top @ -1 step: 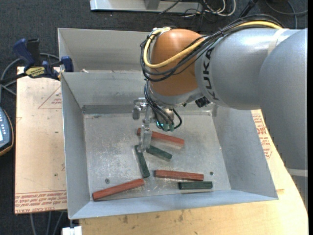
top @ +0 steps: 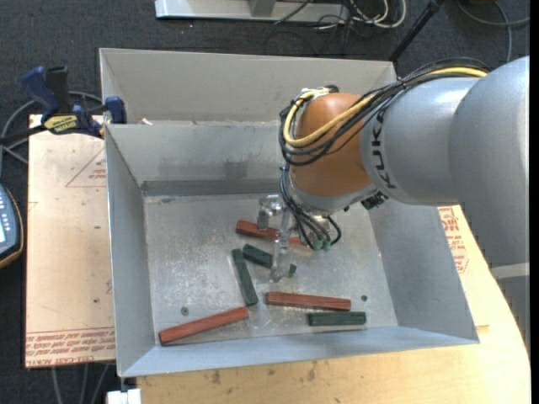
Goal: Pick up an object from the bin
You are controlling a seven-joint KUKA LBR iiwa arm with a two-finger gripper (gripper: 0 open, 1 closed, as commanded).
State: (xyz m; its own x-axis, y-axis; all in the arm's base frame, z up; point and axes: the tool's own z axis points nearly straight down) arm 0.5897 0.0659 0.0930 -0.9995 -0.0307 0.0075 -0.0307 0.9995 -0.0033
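My gripper (top: 276, 244) reaches down into the middle of the bin, under the orange wrist cover. It is right over a short dark green stick (top: 256, 255) lying on the floor. Just behind the gripper lies a red-brown stick (top: 252, 229), partly hidden by it. The short green stick's end shows at the gripper's near right side. A longer dark green stick (top: 244, 279) lies a little to the front left.
Along the bin's front lie a red-brown stick (top: 307, 300), a dark green stick (top: 336, 318) and a long red-brown stick (top: 204, 326). The arm covers the bin's right rear. The rear left of the floor is bare metal.
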